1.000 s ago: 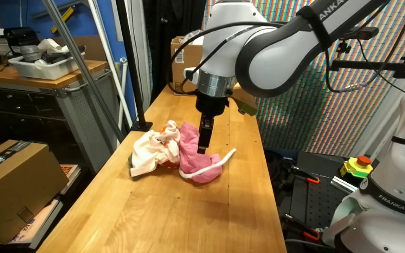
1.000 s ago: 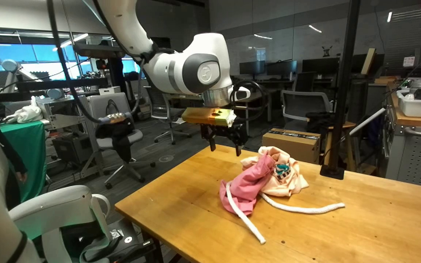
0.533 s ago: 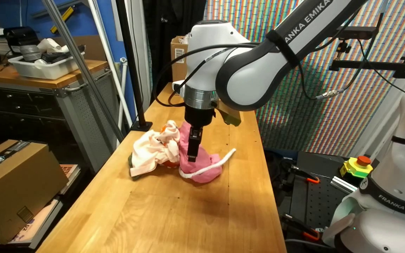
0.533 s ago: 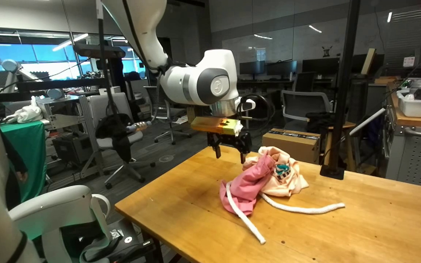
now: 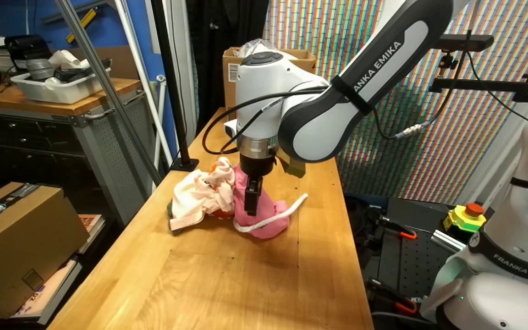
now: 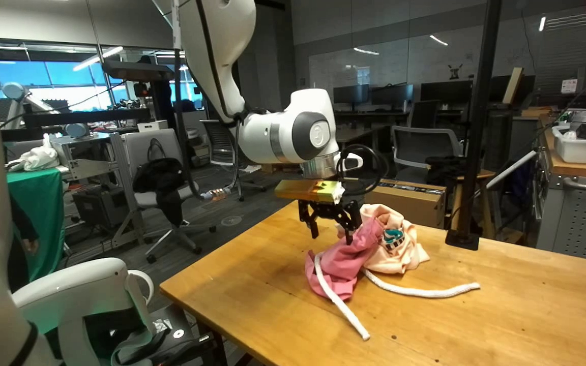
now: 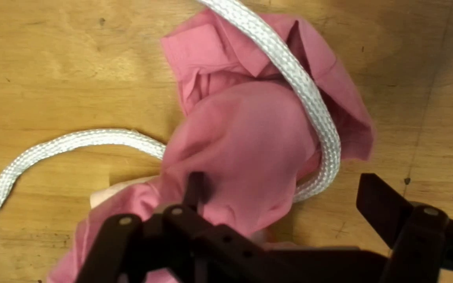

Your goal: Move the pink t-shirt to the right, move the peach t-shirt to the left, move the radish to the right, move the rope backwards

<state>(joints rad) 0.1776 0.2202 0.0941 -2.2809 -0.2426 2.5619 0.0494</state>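
The pink t-shirt [image 7: 242, 137] lies bunched on the table [image 6: 237, 269], roughly midway between the long edge beside the robot's base [image 5: 507, 302] and the long edge where a black pole [image 5: 171, 82] stands. Across its end nearer the base edge runs the white rope [image 7: 313, 102], which curves round and slips under the cloth; one tip lies on bare wood, toward the base edge. Another stretch comes out from under the shirts and points away from the short edge near them; the part between is hidden.

Touching the pink one, on the side of the pole edge, is the peach t-shirt [image 6: 397, 260], crumpled, with a teal print [image 6: 393, 237] showing in an exterior view.

The claw [image 6: 332, 239] hangs over the pink t-shirt, its two fingers [image 7: 383, 208] well apart: in the wrist view one is over pink cloth, the other over bare wood. Whether the first touches the cloth I cannot tell. A yellow block [image 6: 305, 190] sits just above the claw on the white arm [image 6: 222, 66].

Toward the far short edge, in an exterior view, stands a cardboard box [image 5: 230, 91], partly behind the arm. Past the base edge is a red button [image 5: 474, 210]; past the pole edge, a taped carton [image 5: 25, 252].
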